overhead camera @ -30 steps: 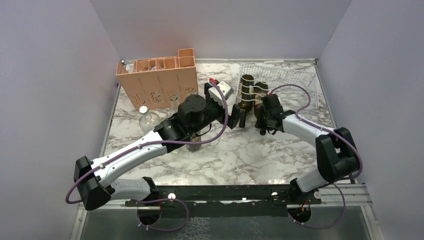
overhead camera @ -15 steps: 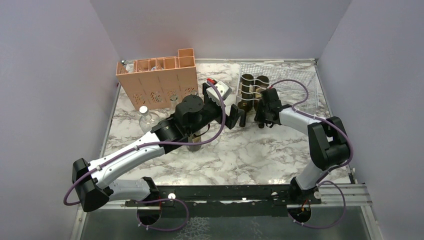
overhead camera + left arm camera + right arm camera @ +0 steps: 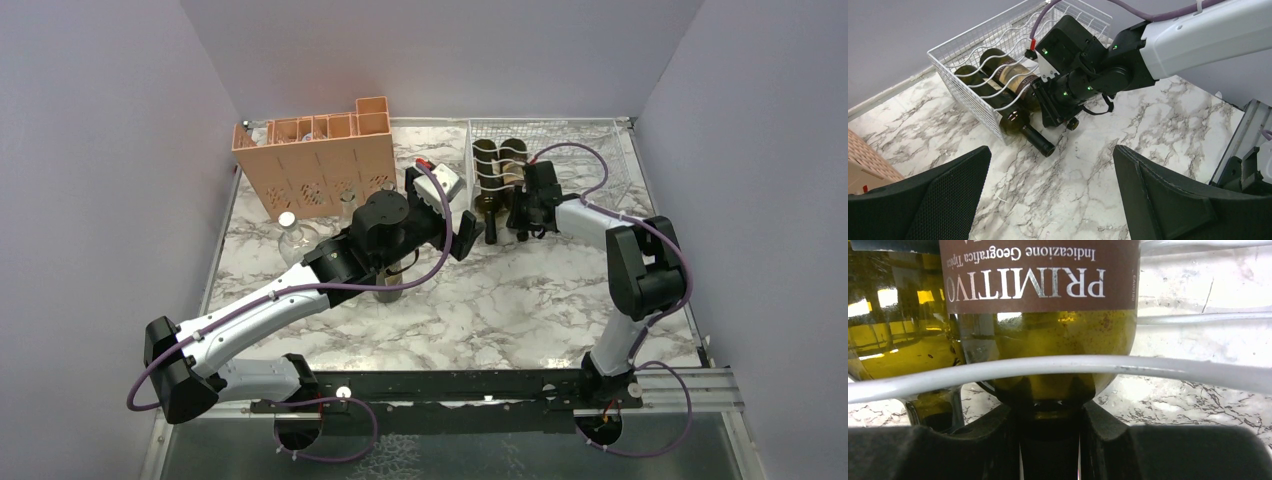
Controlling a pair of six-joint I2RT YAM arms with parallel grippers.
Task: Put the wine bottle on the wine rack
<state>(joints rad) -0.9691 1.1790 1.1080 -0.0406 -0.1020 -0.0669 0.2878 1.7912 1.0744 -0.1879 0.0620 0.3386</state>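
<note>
The white wire wine rack (image 3: 575,150) stands at the back right of the marble table. Two dark green wine bottles lie side by side in its left cradles. My right gripper (image 3: 521,221) is shut on the neck of the right one, the labelled wine bottle (image 3: 513,168), at the rack's front edge. In the right wrist view the neck sits between my fingers (image 3: 993,440), with the brown label (image 3: 1038,275) and a rack wire (image 3: 1158,367) just ahead. My left gripper (image 3: 470,235) is open and empty, just left of the bottle necks (image 3: 1040,141). The left wrist view shows the rack (image 3: 965,55) too.
A peach-orange plastic crate (image 3: 315,165) stands at the back left. A clear glass bottle (image 3: 291,238) stands in front of it. Another bottle (image 3: 389,286) stands partly hidden under my left arm. Walls close the table on three sides.
My right gripper has pushed the labelled bottle farther back into the rack, and the rack has slid back towards the wall. My left gripper has hardly moved.
</note>
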